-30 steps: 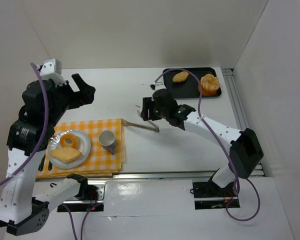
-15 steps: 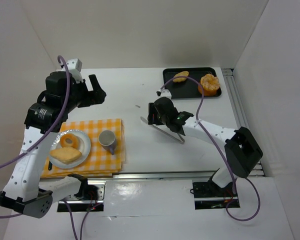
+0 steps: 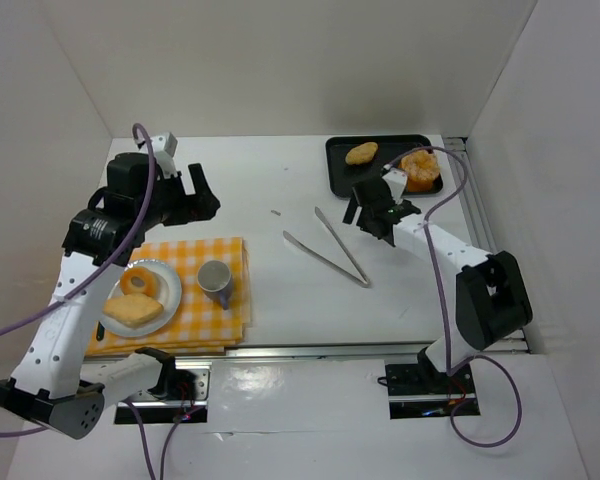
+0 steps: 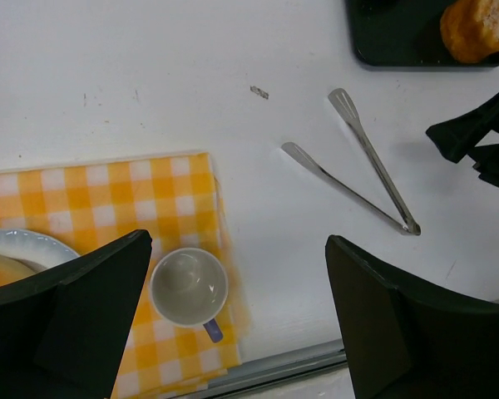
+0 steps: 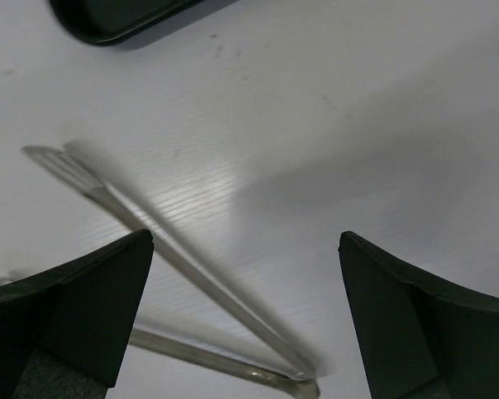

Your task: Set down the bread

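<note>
Two pieces of bread sit on the black tray at the back right: a small bun and a larger orange one, whose edge also shows in the left wrist view. A round bread and a slice lie on the white plate. Metal tongs lie loose on the table. My right gripper hangs open just right of them, holding nothing. My left gripper is open above the cloth's far edge.
A yellow checked cloth lies at the front left, with the plate and a grey cup with a purple handle on it. The tongs spread in a V. White walls enclose the table.
My right gripper has opened and let go of the tongs, which now lie on the table, and it has drawn back toward the tray. My left arm has swung right.
</note>
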You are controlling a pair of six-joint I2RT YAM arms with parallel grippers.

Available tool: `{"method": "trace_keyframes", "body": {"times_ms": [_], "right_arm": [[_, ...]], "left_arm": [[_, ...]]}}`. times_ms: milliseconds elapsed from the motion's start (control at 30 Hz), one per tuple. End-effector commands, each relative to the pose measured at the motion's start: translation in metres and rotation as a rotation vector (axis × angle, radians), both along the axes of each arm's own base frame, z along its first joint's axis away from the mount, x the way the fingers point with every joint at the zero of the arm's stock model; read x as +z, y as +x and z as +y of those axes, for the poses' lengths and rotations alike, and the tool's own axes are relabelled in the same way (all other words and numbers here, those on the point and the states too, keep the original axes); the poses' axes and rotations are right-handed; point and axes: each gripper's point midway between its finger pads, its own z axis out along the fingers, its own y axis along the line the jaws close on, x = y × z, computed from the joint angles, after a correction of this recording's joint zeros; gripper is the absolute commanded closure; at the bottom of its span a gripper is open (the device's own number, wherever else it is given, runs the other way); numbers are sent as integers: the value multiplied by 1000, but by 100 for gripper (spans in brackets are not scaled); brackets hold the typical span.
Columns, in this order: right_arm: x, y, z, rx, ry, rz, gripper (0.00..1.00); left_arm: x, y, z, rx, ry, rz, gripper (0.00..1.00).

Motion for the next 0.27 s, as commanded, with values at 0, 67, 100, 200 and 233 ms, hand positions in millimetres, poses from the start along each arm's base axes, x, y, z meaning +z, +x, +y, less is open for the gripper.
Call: {"method": "trace_keyframes", "body": {"times_ms": [0, 67, 100, 200, 233], "right_arm": [[-6, -13, -37, -122, -51, 60, 0], [-12, -20, -53, -153, -50, 78, 0], [-10, -24, -53, -147, -39, 73, 0], [-15, -29, -62, -154, -22, 60, 0], [-9, -29, -64, -156, -1, 39, 0]], "left_arm": [[15, 4, -5, -37, -21, -66, 1], [13, 5, -6, -37, -21, -66, 1], [13, 5, -6, -37, -21, -66, 1], [13, 4, -7, -45, -26, -65, 1], [13, 4, -7, -45, -26, -65, 1]]}}
